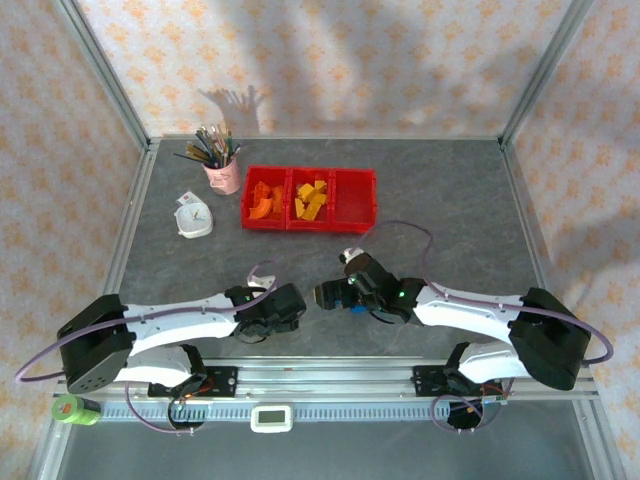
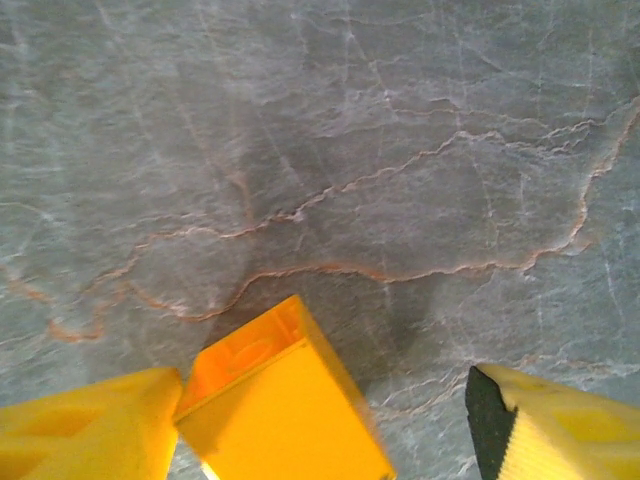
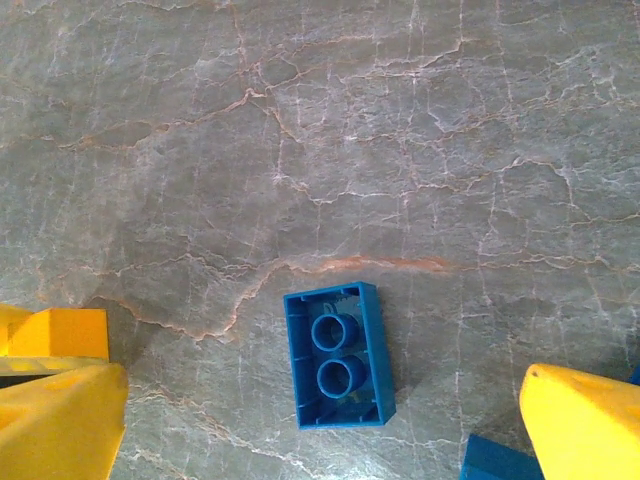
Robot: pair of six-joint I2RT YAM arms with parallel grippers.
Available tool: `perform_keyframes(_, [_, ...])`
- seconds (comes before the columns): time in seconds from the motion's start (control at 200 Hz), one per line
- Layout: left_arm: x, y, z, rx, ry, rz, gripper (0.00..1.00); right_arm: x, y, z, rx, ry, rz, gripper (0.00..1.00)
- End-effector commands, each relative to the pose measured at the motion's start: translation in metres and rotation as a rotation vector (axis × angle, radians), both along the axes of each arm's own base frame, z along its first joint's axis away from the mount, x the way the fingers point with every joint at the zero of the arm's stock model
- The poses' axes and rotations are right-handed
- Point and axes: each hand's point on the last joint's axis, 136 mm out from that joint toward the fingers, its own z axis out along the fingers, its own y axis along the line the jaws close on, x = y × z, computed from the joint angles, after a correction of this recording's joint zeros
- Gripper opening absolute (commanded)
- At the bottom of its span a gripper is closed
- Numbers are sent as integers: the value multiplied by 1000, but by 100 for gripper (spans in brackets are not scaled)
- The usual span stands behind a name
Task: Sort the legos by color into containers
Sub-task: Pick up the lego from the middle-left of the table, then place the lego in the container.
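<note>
The sorting looks part done. The red containers [image 1: 355, 197] sit at the far side of the worktop [image 1: 450, 200]. One end box holds orange legos [image 1: 262, 200], the middle box holds yellow legos [image 1: 311, 198], and the other end box looks bare inside.

Both arms are down low at the near side, each at one lego. The left pincer [image 2: 325, 392] is open. A yellow lego [image 2: 280, 410] touches one finger, and the other finger stands apart from it. The right pincer [image 3: 325, 385] is open too. A blue lego [image 3: 338, 355] lies on the worktop between its fingers and touches neither.

Next, each pincer likely needs to squeeze onto its lego and lift it. Yellow should go in the middle box and blue in the bare end box.

The yellow lego is a smooth, shiny block with sharp edges. The blue lego lies upside down, hollow, with two round tubes inside. Hard plastic like this may slip. The worktop is flat and grey like stone, with thin orange lines.
</note>
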Motion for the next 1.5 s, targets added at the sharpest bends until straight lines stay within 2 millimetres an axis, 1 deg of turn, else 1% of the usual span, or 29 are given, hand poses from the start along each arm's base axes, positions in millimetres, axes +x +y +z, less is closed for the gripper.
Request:
perform_keyframes(0.0, [10, -13, 3, -42, -40, 18, 72, 1, -5, -2, -11, -28, -18, 100])
perform_keyframes(0.085, [11, -6, 1, 1, -46, 37, 63, 1, -6, -3, -15, -28, -18, 100])
perform_keyframes(0.25, [8, -1, -7, 16, -34, 44, 47, 1, -6, -3, -10, -31, -17, 100])
perform_keyframes(0.385, [8, 1, -6, 14, -40, 47, 36, 2, -5, 1, -3, -37, -16, 100])
perform_keyframes(0.46, [12, -3, 2, 2, -60, 41, 31, 4, -3, 7, 11, -46, -18, 100])
perform_keyframes(0.521, [17, -6, 11, -8, -86, 36, 29, 5, -3, 12, 23, -55, -21, 100])
perform_keyframes(0.621, [33, -12, 38, -16, -159, 27, 27, 14, -10, 22, 28, -66, -64, 100])
perform_keyframes(0.666, [46, -13, 54, -13, -196, 25, 25, 19, -14, 27, 32, -64, -92, 100])
perform_keyframes(0.726, [67, -18, 80, -17, -261, 15, 24, 28, -23, 33, 34, -67, -129, 100])
perform_keyframes(0.801, [92, -16, 105, 6, -323, 21, 24, 39, -35, 39, 35, -71, -172, 100])
perform_keyframes(0.911, [138, -18, 140, 26, -430, 32, 24, 55, -53, 42, 19, -68, -230, 100])
perform_keyframes(0.946, [153, -22, 147, 24, -456, 27, 24, 60, -58, 44, 17, -71, -247, 100])
perform_keyframes(0.956, [158, -23, 150, 20, -463, 28, 24, 61, -60, 51, 32, -86, -253, 100])
perform_keyframes(0.971, [165, -24, 152, 18, -469, 29, 24, 63, -62, 54, 37, -92, -259, 100])
perform_keyframes(1.106, [222, -36, 167, 15, -528, 36, 23, 80, -77, 61, 40, -108, -316, 100])
perform_keyframes(1.176, [250, -46, 166, 24, -537, 25, 23, 86, -84, 60, 36, -110, -338, 100])
perform_keyframes(1.191, [255, -47, 170, 22, -548, 25, 23, 87, -85, 60, 35, -109, -344, 100])
perform_keyframes(1.226, [268, -51, 162, 40, -538, 18, 22, 90, -88, 60, 34, -109, -355, 100])
perform_keyframes(1.286, [288, -57, 156, 56, -527, 21, 22, 94, -93, 60, 38, -111, -372, 100])
perform_keyframes(1.316, [297, -60, 150, 69, -520, 26, 23, 96, -95, 62, 42, -112, -376, 100])
perform_keyframes(1.341, [304, -61, 150, 86, -524, 8, 23, 96, -95, 62, 45, -114, -377, 100])
perform_keyframes(1.351, [307, -63, 141, 95, -511, 5, 23, 96, -95, 62, 46, -114, -377, 100])
perform_keyframes(1.366, [311, -64, 136, 104, -505, 2, 22, 97, -96, 62, 47, -115, -380, 100])
perform_keyframes(1.381, [315, -64, 132, 110, -500, 2, 23, 98, -97, 55, 32, -100, -382, 100])
perform_keyframes(1.422, [324, -64, 125, 129, -493, 7, 23, 99, -97, 53, 29, -94, -386, 100])
perform_keyframes(1.467, [332, -60, 115, 160, -474, 24, 23, 100, -98, 52, 22, -89, -387, 100])
perform_keyframes(1.497, [338, -58, 113, 171, -469, 33, 23, 101, -98, 51, 18, -88, -386, 100])
